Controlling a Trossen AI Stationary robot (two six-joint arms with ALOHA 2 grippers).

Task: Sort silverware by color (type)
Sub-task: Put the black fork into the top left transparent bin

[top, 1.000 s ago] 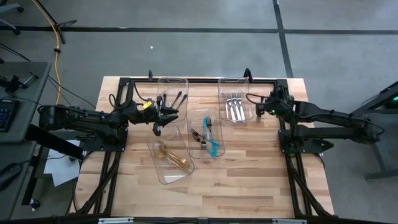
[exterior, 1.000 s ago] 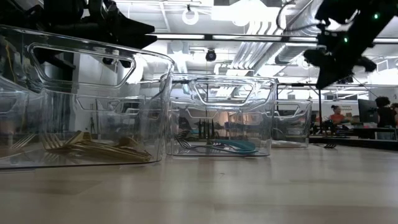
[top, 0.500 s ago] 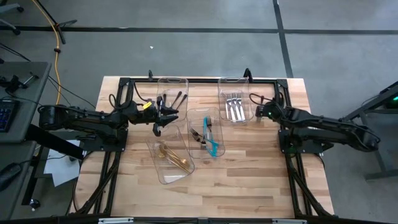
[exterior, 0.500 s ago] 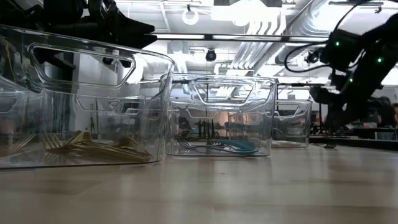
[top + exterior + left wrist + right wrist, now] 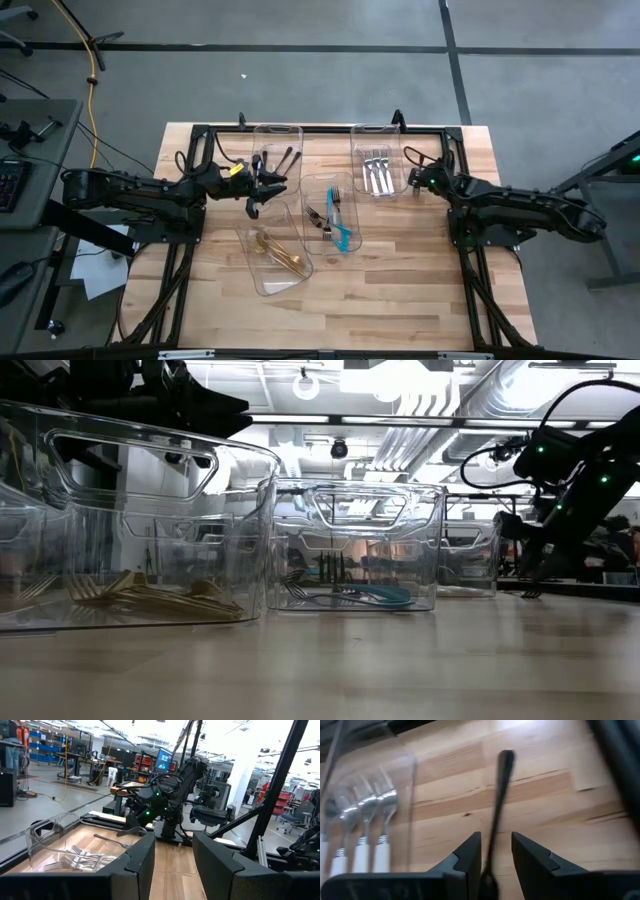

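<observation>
A slim black utensil [image 5: 501, 785] lies flat on the wood beside the clear bin of silver forks [image 5: 377, 172]. My right gripper [image 5: 496, 840] is low over it, slanting down and open. One finger stands on each side of its shaft, with wood showing in both gaps. My left gripper [image 5: 256, 200] hangs open and empty above the table's left half, between the bins. Black utensils [image 5: 282, 160] lie in the far-left bin. Gold ones [image 5: 280, 255] lie in the near bin. Teal-handled and dark pieces [image 5: 338, 222] lie in the middle bin.
Four clear plastic bins stand on the table: far left [image 5: 277, 132], far right [image 5: 378, 130], middle [image 5: 322, 182] and near [image 5: 262, 285]. The far-right bin's wall [image 5: 412, 795] is close beside my right gripper. Bare wood runs along the near and right parts of the table [image 5: 420, 290].
My right gripper has come down from high above the table to just over the wood beside the silver-fork bin, rolling at the wrist and tipping downward as it sank. My left arm and the bins have kept still.
</observation>
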